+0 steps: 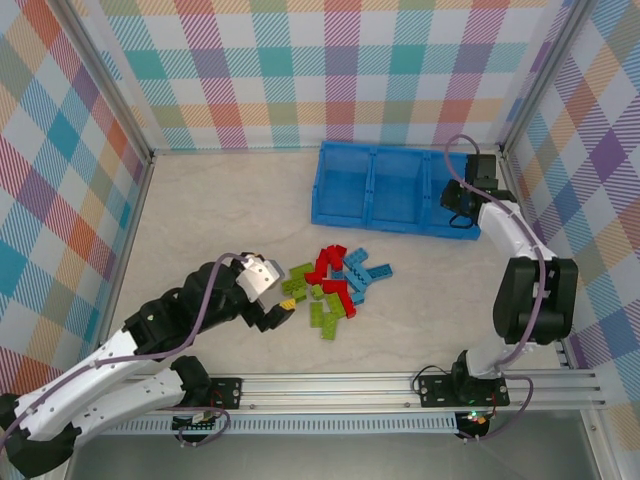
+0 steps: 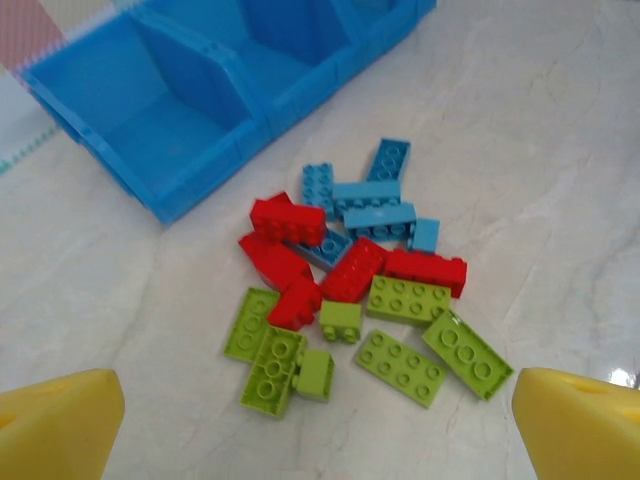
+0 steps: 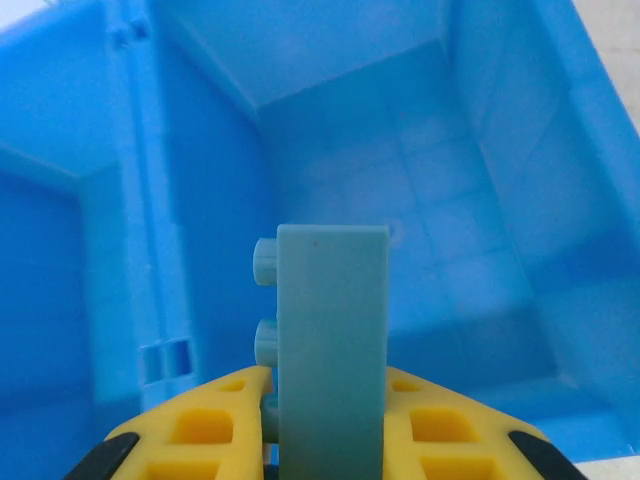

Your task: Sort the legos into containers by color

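- The right gripper [image 3: 330, 405] had its yellow fingers pressed on both sides of a light blue brick [image 3: 332, 330], which stood upright with the studs to the left.
- In the top view this gripper [image 1: 458, 204] hung over the rightmost compartment of the blue tray [image 1: 345, 214], in the upper right of the frame.
- The left gripper [image 1: 277, 303] was spread wide and held nothing.
- The other legos [image 1: 335, 285], red, green and blue, lay in a loose pile on the table [image 1: 200, 210], at the centre, just beside the left gripper.
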You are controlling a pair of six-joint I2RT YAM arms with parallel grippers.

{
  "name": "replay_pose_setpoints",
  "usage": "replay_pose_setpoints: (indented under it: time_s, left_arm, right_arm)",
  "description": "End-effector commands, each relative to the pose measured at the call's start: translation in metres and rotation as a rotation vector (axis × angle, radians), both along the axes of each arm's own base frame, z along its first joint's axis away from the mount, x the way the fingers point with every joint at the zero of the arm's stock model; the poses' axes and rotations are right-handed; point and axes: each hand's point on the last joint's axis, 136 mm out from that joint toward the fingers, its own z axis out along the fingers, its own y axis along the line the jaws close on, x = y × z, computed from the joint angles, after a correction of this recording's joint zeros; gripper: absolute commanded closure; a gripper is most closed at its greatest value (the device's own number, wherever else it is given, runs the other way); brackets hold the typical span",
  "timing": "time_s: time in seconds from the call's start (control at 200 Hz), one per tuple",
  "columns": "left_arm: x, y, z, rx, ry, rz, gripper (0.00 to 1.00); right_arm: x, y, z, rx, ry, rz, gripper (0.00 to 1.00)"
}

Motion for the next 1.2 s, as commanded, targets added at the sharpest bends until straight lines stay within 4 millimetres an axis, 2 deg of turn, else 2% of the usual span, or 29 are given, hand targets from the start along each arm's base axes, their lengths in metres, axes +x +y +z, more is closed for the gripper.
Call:
replay_pose_setpoints:
  time_s: [0.0,0.055,0.145,0.225,0.305,0.375,0.55,0.62,0.685,0.745,0.835,0.915,0.995,1.075,1.195]
  left_arm:
    - [-0.005,-0.004,0.008,-0.032,0.046,-0.017,0.0]
    - [-0.007,-0.005,0.01,-0.03,0.026,-0.045,0.0]
    - [-0.001,0.0,0.009,-0.008,-0.02,-0.019,0.0]
    - [-0.007,-0.004,0.011,-0.03,0.002,-0.05,0.0]
    - [-0.005,0.002,0.008,-0.018,0.008,-0.019,0.0]
    - [-0.003,0.006,0.006,-0.008,-0.006,0.003,0.0]
    - [0.006,0.012,0.012,-0.027,-0.009,0.076,0.0]
    - [0.013,0.016,0.013,-0.036,0.016,0.149,0.0]
    - [0.023,0.026,0.026,-0.067,0.063,0.279,0.0]
    - [0.034,0.038,0.033,-0.125,0.135,0.46,0.0]
    - [0.045,0.04,0.026,-0.219,0.244,0.643,0.0]
    - [0.055,0.026,0.011,-0.329,0.345,0.731,0.0]
    - [0.067,0.009,-0.008,-0.398,0.443,0.821,0.0]
    - [0.077,-0.008,-0.026,-0.383,0.536,0.912,0.0]
    - [0.096,-0.043,-0.049,-0.308,0.624,0.955,0.0]
  right_arm:
    - [0.018,-0.004,0.008,0.02,0.007,0.016,0.89]
    - [0.019,-0.008,-0.001,0.001,0.07,0.015,0.85]
    - [0.025,-0.001,-0.004,0.036,0.1,0.053,0.69]
    - [0.029,-0.004,-0.01,0.038,0.123,0.036,0.65]
    - [0.028,-0.003,-0.014,0.046,0.146,0.025,0.59]
    - [0.026,-0.004,-0.009,0.043,0.138,0.022,0.57]
    - [0.006,-0.001,0.027,0.034,0.055,0.036,0.53]
    - [-0.012,0.01,0.042,0.087,0.014,0.058,0.52]
    - [-0.034,0.025,0.055,0.138,-0.034,0.082,0.51]
    - [-0.059,0.044,0.066,0.176,-0.076,0.123,0.5]
    - [-0.102,0.082,0.074,0.201,-0.084,0.227,0.49]
    - [-0.14,0.119,0.071,0.213,-0.05,0.345,0.47]
    - [-0.174,0.144,0.062,0.186,0.015,0.442,0.45]
    - [-0.203,0.158,0.047,0.163,0.108,0.51,0.43]
    - [-0.24,0.168,0.025,0.134,0.226,0.576,0.4]
